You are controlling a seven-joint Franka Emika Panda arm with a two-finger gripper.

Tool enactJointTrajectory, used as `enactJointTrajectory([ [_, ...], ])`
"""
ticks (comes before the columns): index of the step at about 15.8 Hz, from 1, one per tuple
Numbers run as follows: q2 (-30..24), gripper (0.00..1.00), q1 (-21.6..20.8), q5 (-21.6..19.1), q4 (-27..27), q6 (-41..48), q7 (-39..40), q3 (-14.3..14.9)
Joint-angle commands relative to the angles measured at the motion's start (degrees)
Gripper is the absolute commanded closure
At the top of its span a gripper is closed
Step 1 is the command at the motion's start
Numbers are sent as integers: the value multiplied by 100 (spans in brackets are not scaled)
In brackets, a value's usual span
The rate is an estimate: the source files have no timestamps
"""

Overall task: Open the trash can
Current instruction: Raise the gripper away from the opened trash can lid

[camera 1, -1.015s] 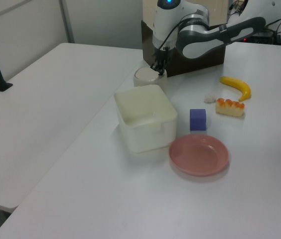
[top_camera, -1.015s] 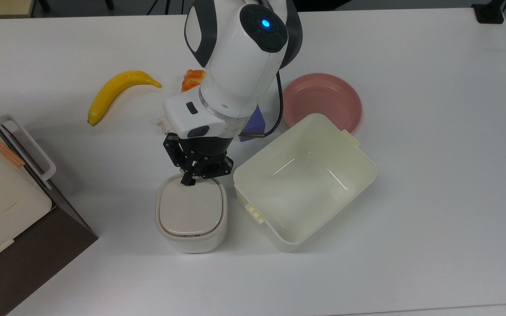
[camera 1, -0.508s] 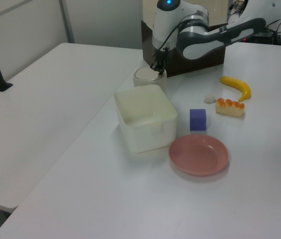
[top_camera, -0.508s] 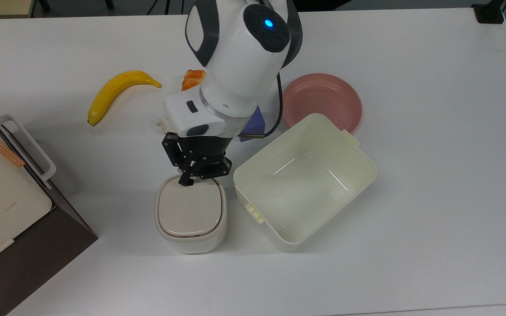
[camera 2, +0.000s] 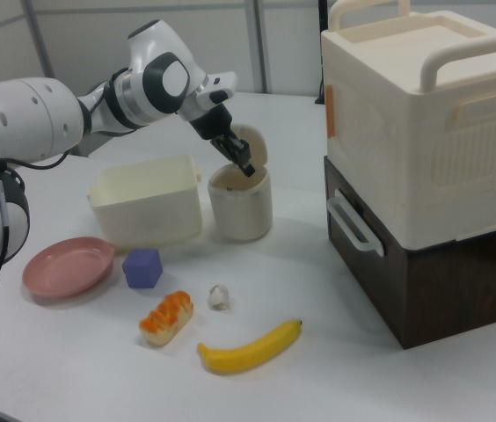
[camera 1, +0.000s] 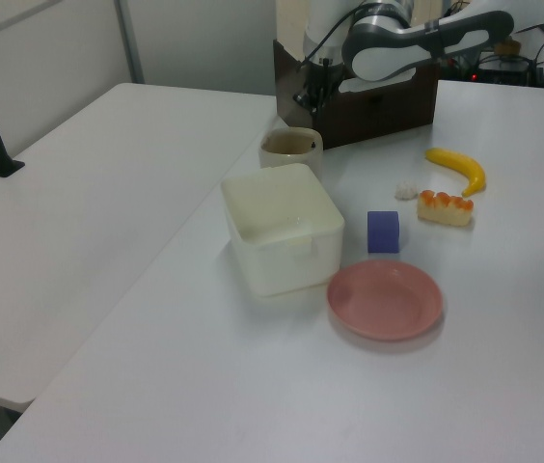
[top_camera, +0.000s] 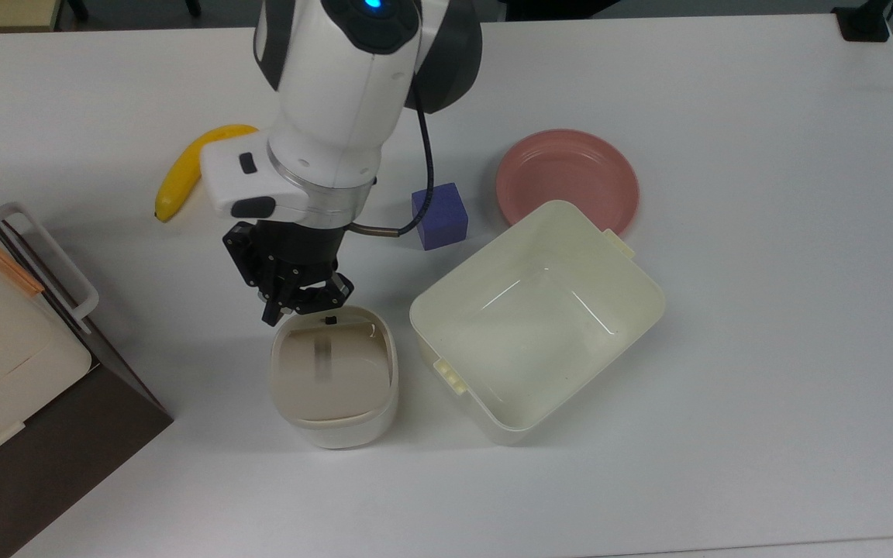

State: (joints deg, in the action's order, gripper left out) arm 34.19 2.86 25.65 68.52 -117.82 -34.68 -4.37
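On the white bench (top_camera: 764, 325), the large white-and-brown appliance with handles (camera 2: 424, 141) stands at the top view's left edge. Next in size, the lidless cream rectangular plastic tub (top_camera: 537, 322) holds nothing that I can see, and behind it the round pink plate (top_camera: 567, 182) is bare too.

The small cream-white rounded-square plastic trash can (top_camera: 336, 376) sits just beside the tub, on the top view's left of it, between tub and appliance. Half a second ago its beige hinged lid (camera 2: 250, 144) lay flat and shut with the black pincer (top_camera: 297, 301) pressing at the rim. Now the lid stands tilted up at the far side in the right view, the mouth is exposed, and the small black button (top_camera: 330, 318) shows at the rim. The bin's inside looks empty, though its bottom is shadowed. I judge the task essentially done — the can is open.

The pincer has lifted and shifted toward the top view's left, hovering near the rim and grasping nothing; its fingers are clenched.

That shift uncovers the purple cube (top_camera: 439, 215). The yellow banana (camera 2: 250, 346), orange-topped pastry (camera 2: 165, 317) and small white lump (camera 2: 219, 297) lie well apart from the bin.
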Motion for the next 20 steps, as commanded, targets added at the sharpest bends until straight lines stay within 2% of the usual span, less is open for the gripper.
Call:
enactJointTrajectory([
  [1, -61, 100, 118, -516, -180, 39, 241, 7],
  [3, -61, 100, 153, -684, -303, 336, 539, 7],
  [8, -158, 100, 153, -772, -331, 1040, 1461, -20],
  [9, -228, 100, 153, -807, -304, 1328, 1882, -20],
  [12, -579, 100, 180, -1246, -278, 2971, 3945, 15],
  [15, -939, 100, 399, -1475, -269, 3633, 5099, 51],
  [17, -1325, 100, 618, -1711, -86, 3669, 5418, 59],
  [20, -1660, 100, 1014, -2467, 65, 3617, 5393, 77],
])
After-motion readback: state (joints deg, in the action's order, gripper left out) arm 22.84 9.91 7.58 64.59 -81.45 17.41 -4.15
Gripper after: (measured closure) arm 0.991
